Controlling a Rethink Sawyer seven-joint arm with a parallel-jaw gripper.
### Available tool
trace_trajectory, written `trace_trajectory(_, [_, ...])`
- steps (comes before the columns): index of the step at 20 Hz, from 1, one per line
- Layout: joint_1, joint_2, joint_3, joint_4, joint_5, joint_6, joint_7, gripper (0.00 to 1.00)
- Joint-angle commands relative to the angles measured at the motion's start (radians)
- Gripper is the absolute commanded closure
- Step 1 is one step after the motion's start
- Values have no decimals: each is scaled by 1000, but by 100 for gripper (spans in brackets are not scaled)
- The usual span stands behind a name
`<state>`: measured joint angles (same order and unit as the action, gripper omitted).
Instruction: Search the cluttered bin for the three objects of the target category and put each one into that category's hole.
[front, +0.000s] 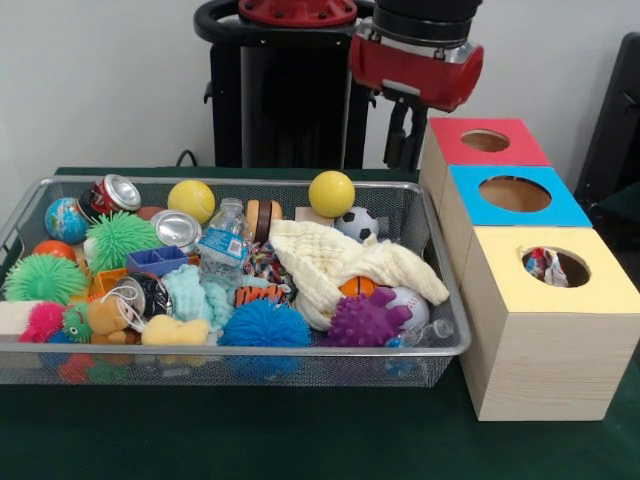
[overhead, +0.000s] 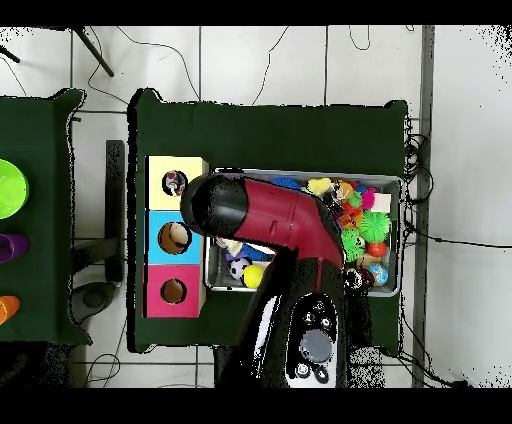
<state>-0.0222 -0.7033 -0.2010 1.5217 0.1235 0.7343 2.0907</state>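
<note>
Looks like a robotics lab, def not a home or shop. Red and black arm (overhead: 285, 225) on a black pedestal (front: 290, 90), parked at a table (overhead: 270, 125) draped in dark green cloth. Plain white wall (front: 100, 70) behind, nothing on it. Pale tiled floor (overhead: 465, 150) w/ loose cables (overhead: 420, 160) trailing round the table edge. Test-rig setup on top: wire bin (front: 420, 215) crammed w/ toys, plus three wooden boxes (front: 545, 330) w/ coloured lids and round holes. Second green table (overhead: 35, 210) to one side w/ more bright bits.
</note>
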Motion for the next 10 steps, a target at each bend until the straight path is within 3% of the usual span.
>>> trace_trajectory(1, [-68,2,153,158,-116,-96,-179,100])
trace_trajectory(10, [-183,-2,247,177,-213,-138,-224,100])
